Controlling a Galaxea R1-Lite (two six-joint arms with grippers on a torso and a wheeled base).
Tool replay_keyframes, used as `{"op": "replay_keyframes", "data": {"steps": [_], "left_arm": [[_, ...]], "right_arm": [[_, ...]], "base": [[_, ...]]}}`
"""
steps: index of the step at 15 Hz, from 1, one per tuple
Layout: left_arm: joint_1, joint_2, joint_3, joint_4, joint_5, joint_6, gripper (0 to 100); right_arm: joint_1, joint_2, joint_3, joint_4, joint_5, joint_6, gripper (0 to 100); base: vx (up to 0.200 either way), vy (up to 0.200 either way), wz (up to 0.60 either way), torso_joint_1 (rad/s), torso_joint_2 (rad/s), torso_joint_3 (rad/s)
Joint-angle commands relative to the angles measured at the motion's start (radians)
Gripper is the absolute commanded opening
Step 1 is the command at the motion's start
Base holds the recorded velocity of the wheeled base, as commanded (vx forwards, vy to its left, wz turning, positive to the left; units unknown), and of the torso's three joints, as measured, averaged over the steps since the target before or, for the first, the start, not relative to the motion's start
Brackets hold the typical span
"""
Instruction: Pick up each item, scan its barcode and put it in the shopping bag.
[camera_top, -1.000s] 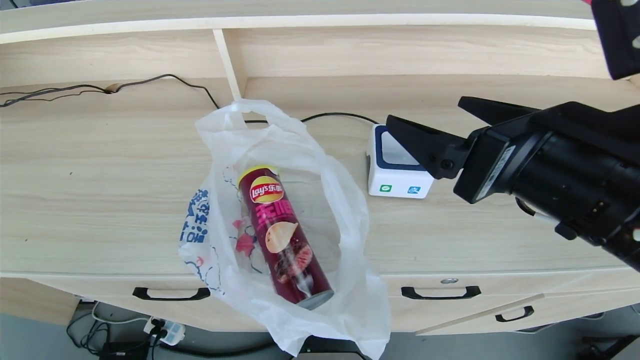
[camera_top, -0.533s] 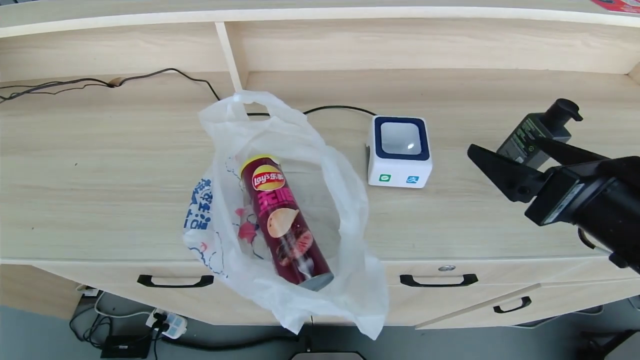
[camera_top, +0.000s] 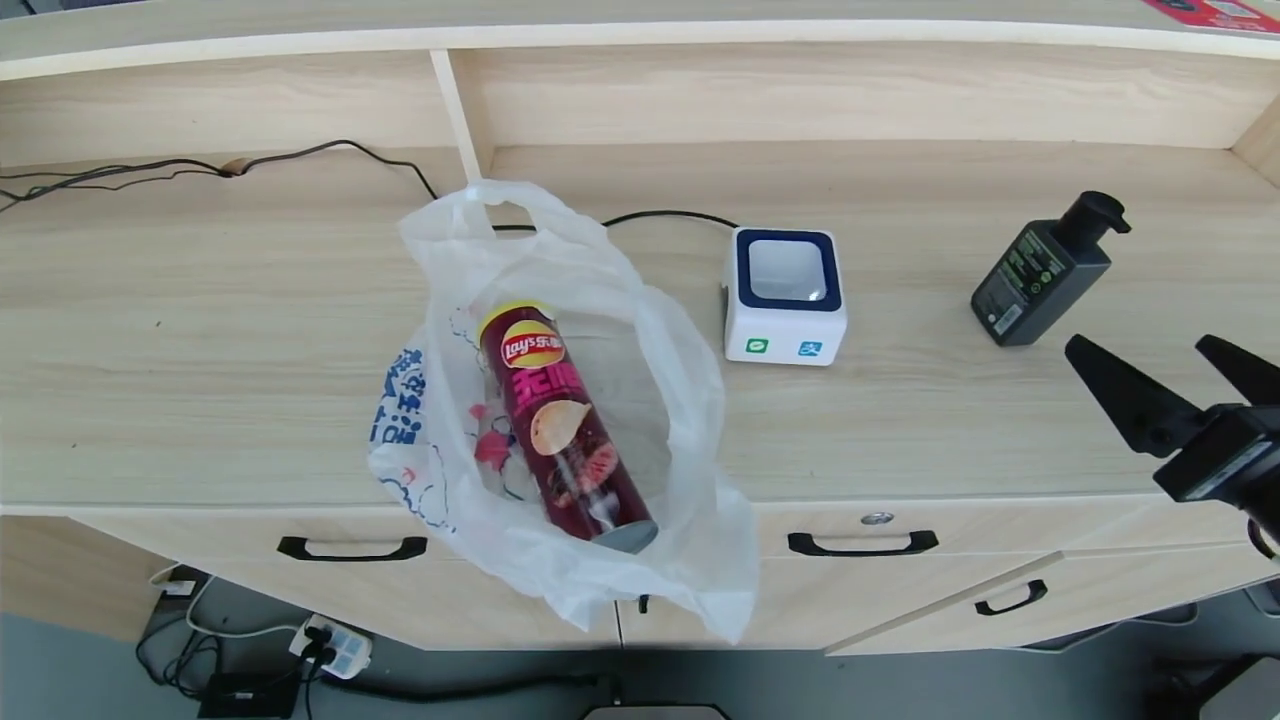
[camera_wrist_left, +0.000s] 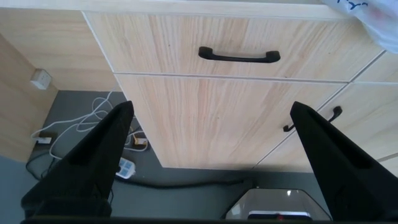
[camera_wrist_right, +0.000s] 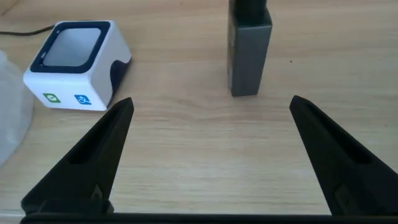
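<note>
Head view: bottle (camera_top: 1040, 275) standing far right on the tabletop (camera_top: 200, 350), just beyond the right jaws (wide apart, left jaws too), looks stiff and slick, so I'd pinch its flat sides mid-body.

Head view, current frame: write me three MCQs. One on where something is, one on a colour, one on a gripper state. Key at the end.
1. Where is the chip can?
A. lying inside the shopping bag
B. on the upper shelf
C. in a drawer

2. What colour is the pump bottle?
A. white
B. dark grey with a black pump
C. red

3. What state is the right gripper in?
A. shut on the pump bottle
B. open and empty
C. shut on nothing

Key:
1 A: the can lies on its side within the bag's open mouth.
2 B: its body is dark grey and its head black.
3 B: the fingers are spread wide with bare wood between them, short of the bottle.
</note>
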Motion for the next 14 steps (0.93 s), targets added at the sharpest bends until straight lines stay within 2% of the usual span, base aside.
{"op": "replay_keyframes", "data": {"steps": [1,3,5,6,8,10,11,14], "left_arm": [[0.001,0.0,0.0,0.0,0.0,0.0,100],[0.001,0.002,0.0,0.0,0.0,-0.002,100],[0.001,0.0,0.0,-0.002,0.0,0.0,100],[0.001,0.0,0.0,0.0,0.0,-0.002,100],[0.001,0.002,0.0,-0.002,0.0,-0.002,100],[0.001,0.0,0.0,-0.002,0.0,-0.002,100],[0.001,0.002,0.0,-0.002,0.0,-0.002,100],[0.001,0.002,0.0,-0.002,0.0,-0.003,100]], "right_arm": [[-0.048,0.06,0.048,-0.026,-0.001,-0.004,100],[-0.047,0.076,0.097,-0.074,0.009,0.008,100],[-0.094,0.134,0.078,-0.1,0.13,0.042,100],[-0.106,0.157,0.081,-0.115,0.148,0.028,100],[-0.108,0.237,0.052,-0.174,0.148,0.016,100],[-0.111,0.349,0.011,-0.295,0.148,0.01,100],[-0.137,0.459,-0.037,-0.398,0.148,-0.01,100],[-0.143,0.481,-0.101,-0.398,0.153,-0.009,100]], "base": [[0.0,-0.2,0.0,0.012,0.01,0.002],[0.0,0.0,0.0,0.0,0.0,0.0],[0.0,0.0,0.0,0.0,0.0,0.0],[0.0,0.0,0.0,0.0,0.0,0.0],[0.0,0.0,0.0,0.0,0.0,0.0],[0.0,0.0,0.0,0.0,0.0,0.0],[0.0,0.0,0.0,0.0,0.0,0.0],[0.0,0.0,0.0,0.0,0.0,0.0]]}}
